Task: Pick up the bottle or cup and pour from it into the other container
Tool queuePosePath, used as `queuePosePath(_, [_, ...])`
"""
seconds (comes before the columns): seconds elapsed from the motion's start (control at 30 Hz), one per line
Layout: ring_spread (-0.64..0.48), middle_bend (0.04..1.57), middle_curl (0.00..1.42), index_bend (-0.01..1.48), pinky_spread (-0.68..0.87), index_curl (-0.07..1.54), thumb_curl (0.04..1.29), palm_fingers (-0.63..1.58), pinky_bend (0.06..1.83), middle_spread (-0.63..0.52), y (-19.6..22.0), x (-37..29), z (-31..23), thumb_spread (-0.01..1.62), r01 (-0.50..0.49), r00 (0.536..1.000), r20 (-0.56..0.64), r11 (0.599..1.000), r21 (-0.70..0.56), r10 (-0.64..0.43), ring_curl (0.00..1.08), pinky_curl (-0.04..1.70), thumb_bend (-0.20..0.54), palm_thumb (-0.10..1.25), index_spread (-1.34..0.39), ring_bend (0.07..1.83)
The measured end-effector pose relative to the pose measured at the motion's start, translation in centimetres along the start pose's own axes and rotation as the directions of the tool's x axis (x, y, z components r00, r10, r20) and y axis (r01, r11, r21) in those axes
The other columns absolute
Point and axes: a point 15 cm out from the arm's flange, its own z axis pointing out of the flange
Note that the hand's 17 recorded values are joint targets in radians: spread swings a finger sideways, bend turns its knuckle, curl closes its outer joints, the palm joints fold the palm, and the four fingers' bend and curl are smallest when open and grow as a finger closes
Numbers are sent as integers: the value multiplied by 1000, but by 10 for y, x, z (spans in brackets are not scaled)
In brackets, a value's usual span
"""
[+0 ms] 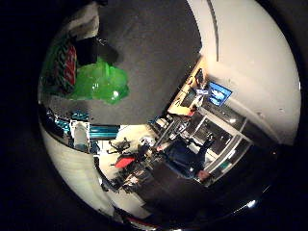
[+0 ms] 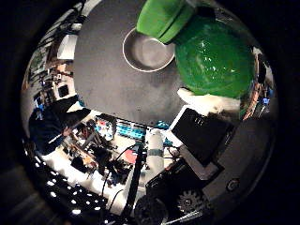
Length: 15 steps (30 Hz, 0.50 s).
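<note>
A green plastic bottle (image 2: 213, 58) fills much of the thumb side view, close to my palm. Its green cap (image 2: 161, 18) is on and points over the rim of a round metal bowl (image 2: 145, 54), which looks empty. The bowl stands on a dark round table (image 2: 112, 89). In the little finger side view the bottle's red and green label (image 1: 62, 67) shows, with a white and black finger (image 1: 86, 33) lying against it. My right hand (image 2: 201, 136) is curled round the bottle and holds it tilted above the table.
The table's curved edge (image 2: 136, 123) runs well away from the bowl. Beyond it lie a pale floor, teal and black equipment (image 2: 126, 131) and desks with screens (image 1: 216, 94) by a white wall.
</note>
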Motion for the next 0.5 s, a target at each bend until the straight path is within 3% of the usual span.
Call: queuePosePath(0.5, [-202,1374,761,1164,-262,857,961,1117,1161,-90,-3,-1,4,148,1,1000,-16,1000,-17,-1,769,995,-18,1134,-199,1384])
